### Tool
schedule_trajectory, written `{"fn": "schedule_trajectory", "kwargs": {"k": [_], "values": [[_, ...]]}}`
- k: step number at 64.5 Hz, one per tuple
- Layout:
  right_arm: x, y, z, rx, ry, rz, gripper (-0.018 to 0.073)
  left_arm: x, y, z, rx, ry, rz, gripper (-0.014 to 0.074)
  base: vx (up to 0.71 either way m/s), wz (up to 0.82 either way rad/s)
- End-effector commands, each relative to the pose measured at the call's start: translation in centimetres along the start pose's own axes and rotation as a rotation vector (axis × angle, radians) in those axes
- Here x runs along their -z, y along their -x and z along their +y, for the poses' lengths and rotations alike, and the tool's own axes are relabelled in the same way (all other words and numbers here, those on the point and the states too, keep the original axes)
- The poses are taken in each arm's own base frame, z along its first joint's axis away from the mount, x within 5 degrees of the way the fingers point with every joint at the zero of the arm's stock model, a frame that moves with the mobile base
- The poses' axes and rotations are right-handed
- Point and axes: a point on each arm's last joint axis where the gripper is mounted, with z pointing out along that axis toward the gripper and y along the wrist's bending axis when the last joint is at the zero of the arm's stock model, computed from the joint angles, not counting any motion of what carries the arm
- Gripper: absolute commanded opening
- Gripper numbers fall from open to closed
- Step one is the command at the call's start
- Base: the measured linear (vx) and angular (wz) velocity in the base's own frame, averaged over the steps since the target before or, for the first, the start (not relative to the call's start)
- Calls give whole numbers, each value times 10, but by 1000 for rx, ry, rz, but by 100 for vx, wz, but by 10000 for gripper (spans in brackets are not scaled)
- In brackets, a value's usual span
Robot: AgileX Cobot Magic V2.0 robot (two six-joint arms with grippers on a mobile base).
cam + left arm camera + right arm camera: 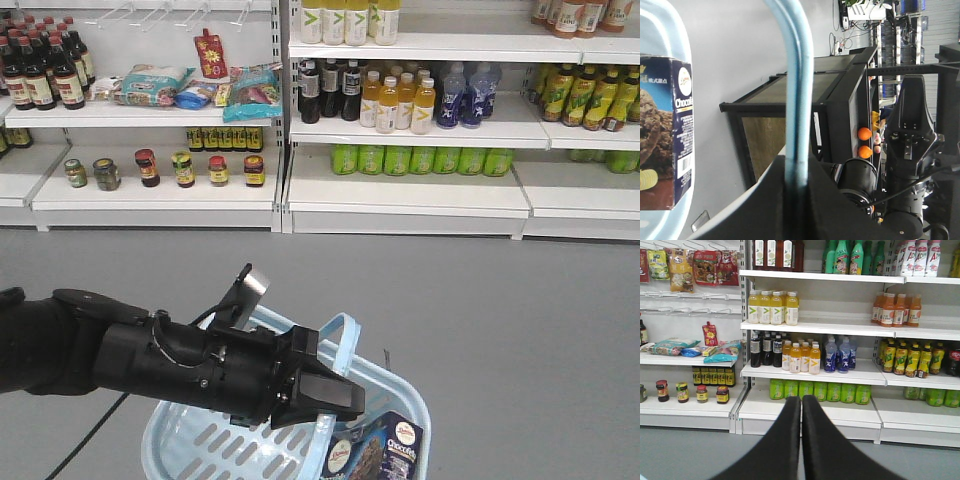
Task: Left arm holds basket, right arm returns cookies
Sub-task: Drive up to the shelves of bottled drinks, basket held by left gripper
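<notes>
The light blue basket [200,440] hangs at the bottom of the front view, above the grey floor. My left gripper [335,395] is shut on its looped handle [340,335]. In the left wrist view the handle [792,75] runs up from between the closed jaws of the left gripper [797,172]. The cookies [385,450], a navy-and-brown carton, stand inside the basket at its right end, and the cookies [662,130] also show at the left of the wrist view. My right gripper [801,407] is shut on nothing and faces the shelves. The right arm [910,130] stands apart from the basket.
White store shelves [405,195] span the far side, holding drink bottles [395,100], green cans [420,160], jars [165,168] and snack bags [250,95]. Grey floor [480,300] lies between me and them. A black-framed cabinet [790,95] stands behind.
</notes>
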Motion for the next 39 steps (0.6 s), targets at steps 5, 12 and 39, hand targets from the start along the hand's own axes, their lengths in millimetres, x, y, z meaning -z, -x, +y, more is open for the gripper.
{"fn": "schedule_trajectory", "kwargs": {"k": [5, 12, 39], "values": [[1, 7, 0, 6, -3, -81, -8, 8, 2, -28, -31, -126, -22, -6, 36, -6], [1, 7, 0, 6, -3, -81, -8, 8, 2, -28, -31, -126, -22, -6, 36, -6], [1, 7, 0, 6, -3, -81, -8, 8, 2, -28, -31, -126, -22, -6, 36, -2]]}}
